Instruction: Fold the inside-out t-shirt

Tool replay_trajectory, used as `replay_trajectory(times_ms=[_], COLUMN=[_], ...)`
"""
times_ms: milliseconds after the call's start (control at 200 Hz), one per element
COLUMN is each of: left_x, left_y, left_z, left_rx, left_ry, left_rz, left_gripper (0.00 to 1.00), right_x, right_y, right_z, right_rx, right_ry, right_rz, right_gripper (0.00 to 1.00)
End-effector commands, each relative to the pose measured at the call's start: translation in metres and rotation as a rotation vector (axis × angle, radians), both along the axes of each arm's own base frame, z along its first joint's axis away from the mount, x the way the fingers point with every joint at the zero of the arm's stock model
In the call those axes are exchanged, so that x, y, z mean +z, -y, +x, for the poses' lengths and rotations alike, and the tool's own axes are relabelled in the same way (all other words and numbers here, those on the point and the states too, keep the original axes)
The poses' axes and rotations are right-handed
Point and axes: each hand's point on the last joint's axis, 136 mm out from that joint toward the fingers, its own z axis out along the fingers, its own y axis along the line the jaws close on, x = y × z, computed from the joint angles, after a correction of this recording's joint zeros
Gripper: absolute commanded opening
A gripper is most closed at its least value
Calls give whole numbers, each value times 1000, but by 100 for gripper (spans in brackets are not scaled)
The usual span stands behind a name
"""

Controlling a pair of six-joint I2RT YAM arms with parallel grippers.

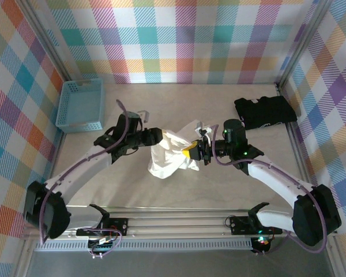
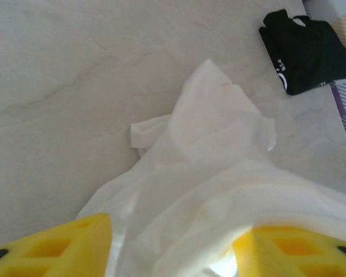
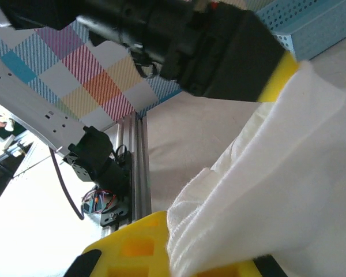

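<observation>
Plaid-walled worktop [image 1: 219, 190], the white inside-out t-shirt [image 1: 168, 156] is bunching up dead centre, black garment [image 1: 265, 111] sitting at 2 o'clock. The right gripper [image 3: 184, 254] jaws are pinching the cloth, while the left gripper [image 2: 173, 248] jaws are standing apart with fabric draping between. It's light, floppy stuff, so I'd be grabbing shoulder seams or the hem.

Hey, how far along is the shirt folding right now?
Done: nothing is folded yet; the t-shirt is a crumpled bunch mid-table. In hand: the right jaws are clamped on its cloth, while the left jaws stand apart with cloth between them. Left: spreading it flat on the table and making every fold.
</observation>
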Motion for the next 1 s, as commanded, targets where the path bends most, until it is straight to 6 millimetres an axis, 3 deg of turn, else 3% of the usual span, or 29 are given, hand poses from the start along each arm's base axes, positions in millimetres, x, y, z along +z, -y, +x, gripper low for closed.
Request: replay_trajectory(times_ms=[0,145,235,510,785,995], left_x=[16,49,53,49,33,30], left_y=[-5,31,48,80,91,93], left_z=[-30,-72,-86,-79,-82,-80], left_rx=[-59,-324,-452,-562,-613,-612], left_ry=[92,190,188,102,27,23], left_rz=[23,-196,-262,-366,-387,-386], left_gripper=[64,69,70,66,56,37], right_x=[10,7,8,8,6,5], right_y=[-1,-1,-1,2,2,2], right_z=[0,4,4,4,5,6], right_rx=[26,17,15,0,-11,-10], right_ry=[24,17,19,27,31,27], right_rz=[32,20,18,2,-7,-8], right_gripper=[0,0,0,0,0,0])
